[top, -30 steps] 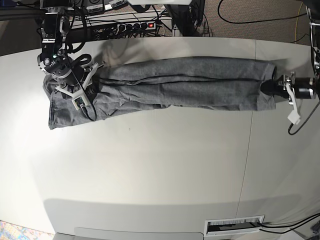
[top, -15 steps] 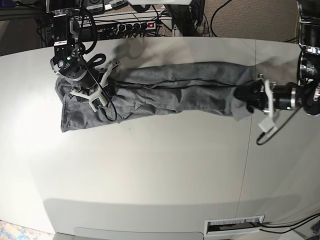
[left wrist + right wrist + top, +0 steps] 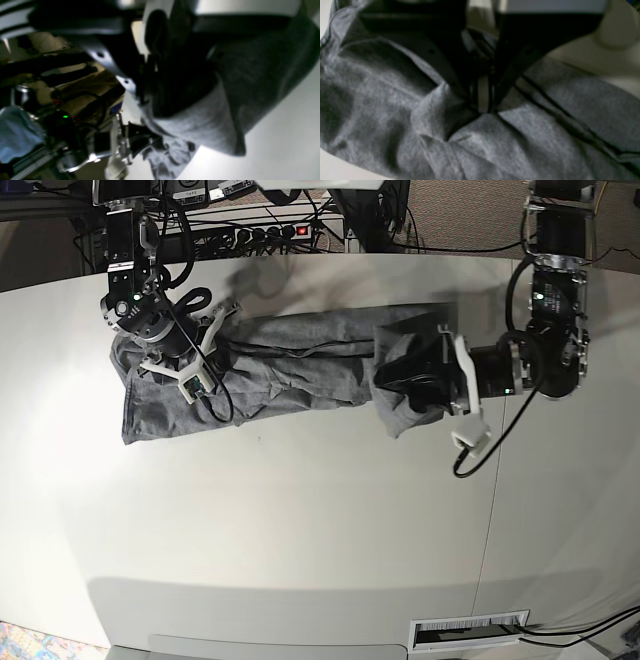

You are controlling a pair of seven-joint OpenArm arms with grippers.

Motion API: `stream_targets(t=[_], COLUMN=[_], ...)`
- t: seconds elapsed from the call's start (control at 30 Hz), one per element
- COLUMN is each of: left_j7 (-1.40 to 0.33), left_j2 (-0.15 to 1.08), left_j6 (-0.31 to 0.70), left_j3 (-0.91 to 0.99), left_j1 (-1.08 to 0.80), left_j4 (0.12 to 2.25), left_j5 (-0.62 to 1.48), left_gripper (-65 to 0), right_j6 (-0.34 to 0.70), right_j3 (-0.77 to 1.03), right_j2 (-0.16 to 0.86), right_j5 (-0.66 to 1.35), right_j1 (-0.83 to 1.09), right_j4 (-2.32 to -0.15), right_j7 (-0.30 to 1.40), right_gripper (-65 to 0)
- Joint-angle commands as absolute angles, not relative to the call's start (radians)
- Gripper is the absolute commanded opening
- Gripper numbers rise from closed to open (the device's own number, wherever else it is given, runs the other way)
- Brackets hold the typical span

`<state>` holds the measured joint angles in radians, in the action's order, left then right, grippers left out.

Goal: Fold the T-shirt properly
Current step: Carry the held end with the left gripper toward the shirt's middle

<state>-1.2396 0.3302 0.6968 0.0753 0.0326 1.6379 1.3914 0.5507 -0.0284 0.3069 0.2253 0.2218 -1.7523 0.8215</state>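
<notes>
Pale table [image 3: 300,520] under T-shirt [image 3: 290,370]; both arms' jaws clamp its cloth; cables [image 3: 250,230] behind.

Right hand [image 3: 482,100] pinched closed on creased grey T-shirt [image 3: 520,140], pale table [image 3: 607,57] beyond

A wide pale grey table [image 3: 300,520] fills most of the room, a seam [image 3: 492,510] running down it toward three o'clock. At twelve o'clock, a power strip [image 3: 262,232] with a red switch sits among tangled black cables. Brown carpet [image 3: 470,210] shows beyond. A white vent [image 3: 468,632] lies at five o'clock.
</notes>
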Motion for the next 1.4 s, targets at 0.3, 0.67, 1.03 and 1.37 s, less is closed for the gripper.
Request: stream_targets(t=[0.3,0.67,1.03,1.37], left_j7=[-1.129,-1.138,-1.066,-0.978], left_j2=[0.269,0.299,0.363,0.380], left_j6=[0.698,0.698,0.698,0.698], left_j3=[0.081,0.057,-0.077,-0.076], left_j1=[-0.003,-0.003,0.009,0.076], left_j4=[1.648,1.648,1.649,1.646], left_j5=[1.271,1.278,1.169,0.925], left_gripper=[-61.7,-40.3,-63.2,-65.0], right_j6=[0.571,0.571,0.571,0.571], right_j3=[-0.033,-0.031,-0.031,0.039], right_j2=[0.310,0.310,0.311,0.311], right_j5=[0.208,0.208,0.208,0.208], right_j1=[0.232,0.218,0.194,0.197], right_j4=[-1.747,-1.748,-1.748,-1.912], right_j7=[0.888,0.877,0.894,0.981], right_gripper=[-65.0,-65.0,-65.0,-65.0])
